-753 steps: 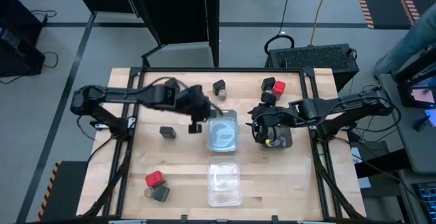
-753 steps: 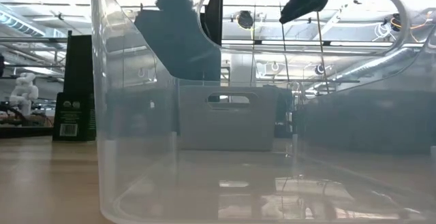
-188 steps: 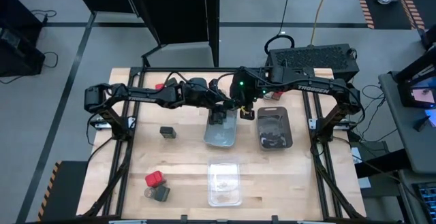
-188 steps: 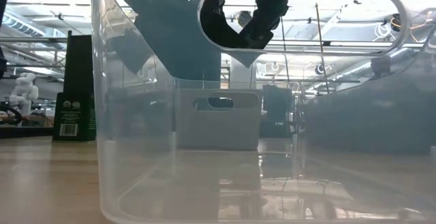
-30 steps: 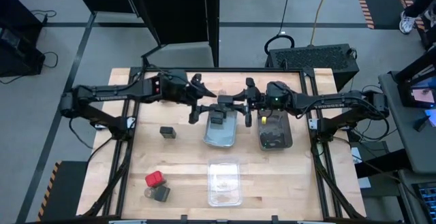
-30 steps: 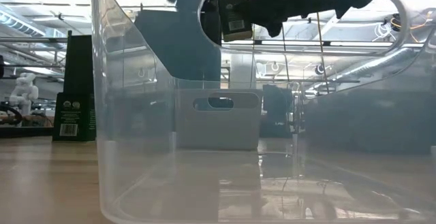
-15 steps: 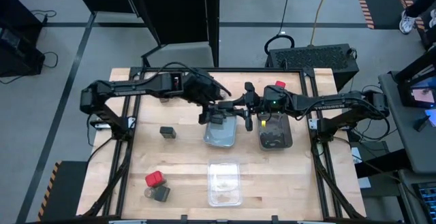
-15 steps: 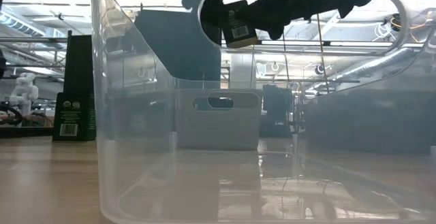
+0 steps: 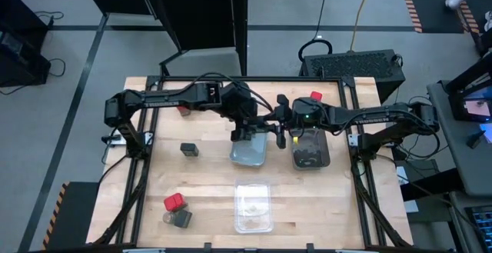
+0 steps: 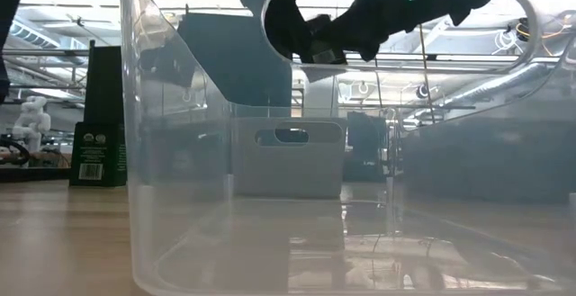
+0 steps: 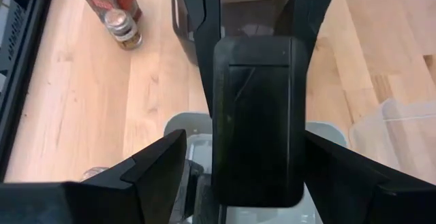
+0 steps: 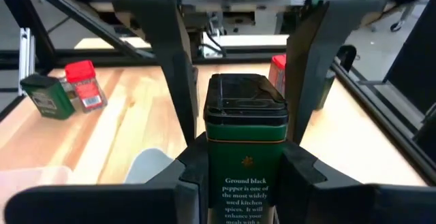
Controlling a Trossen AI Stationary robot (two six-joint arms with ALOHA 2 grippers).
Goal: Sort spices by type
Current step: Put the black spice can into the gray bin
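My right gripper is shut on a dark green-black pepper tin and holds it over the middle clear tray. My left gripper is open. Its fingers stand on either side of the tin's lid end; I cannot tell whether they touch it. In the left wrist view the tin fills the gap between my left fingers. On the table stand red blocks, a dark block and a jar beside another dark block. My right gripper pinches the pepper tin between its two fingers by the lower part of its body. The fingers come level from the table's right side and lie along the tin. The tin is lifted clear above the clear tray, lid end pointing away from the gripper.
A dark smoky tray holding dark things sits right of the middle tray. A second clear tray lies toward the near edge and fills the low view. A green tin and a red block stand at the far left.
My left gripper has swung toward the table's right, in to the pepper tin, and now straddles its lid end. My right gripper has moved level to over the middle tray. In the low view the tin is now mostly hidden behind the left gripper.
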